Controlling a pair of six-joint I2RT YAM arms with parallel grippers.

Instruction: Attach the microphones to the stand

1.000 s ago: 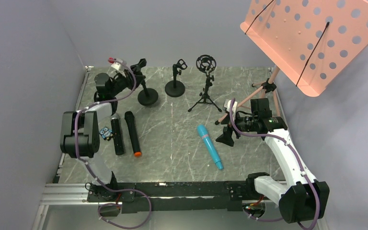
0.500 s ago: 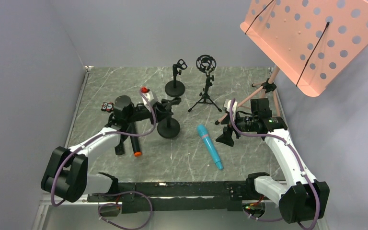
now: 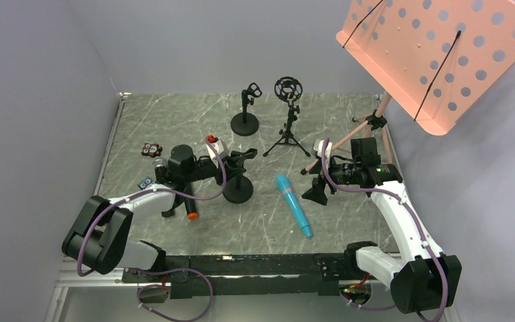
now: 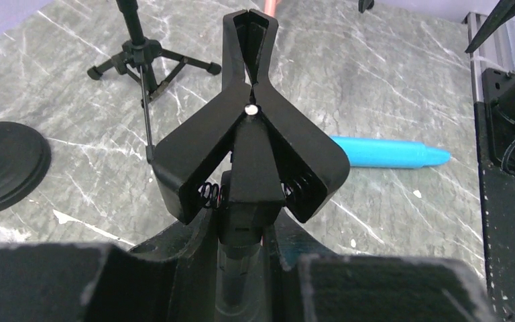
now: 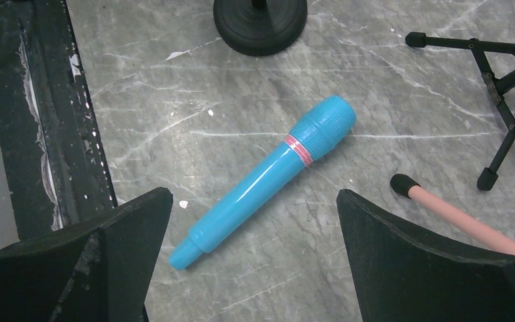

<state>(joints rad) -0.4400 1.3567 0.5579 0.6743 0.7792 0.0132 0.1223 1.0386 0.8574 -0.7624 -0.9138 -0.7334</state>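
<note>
Across marble table (image 3: pixel 349 114), left gripper (image 3: pixel 231 166) pinching clip stand (image 3: pixel 238 193) moved centreward; right gripper (image 3: pixel 315 191) spread.

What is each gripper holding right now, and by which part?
The left gripper is shut on the clip stand, gripping its stem just under the clip. The right gripper is open above the turquoise microphone, holding nothing.

The top camera looks down from behind me; my left wrist camera peers low, seemingly rightward; my right wrist camera looks down close. All share the turquoise microphone (image 3: pixel 294 205).
</note>
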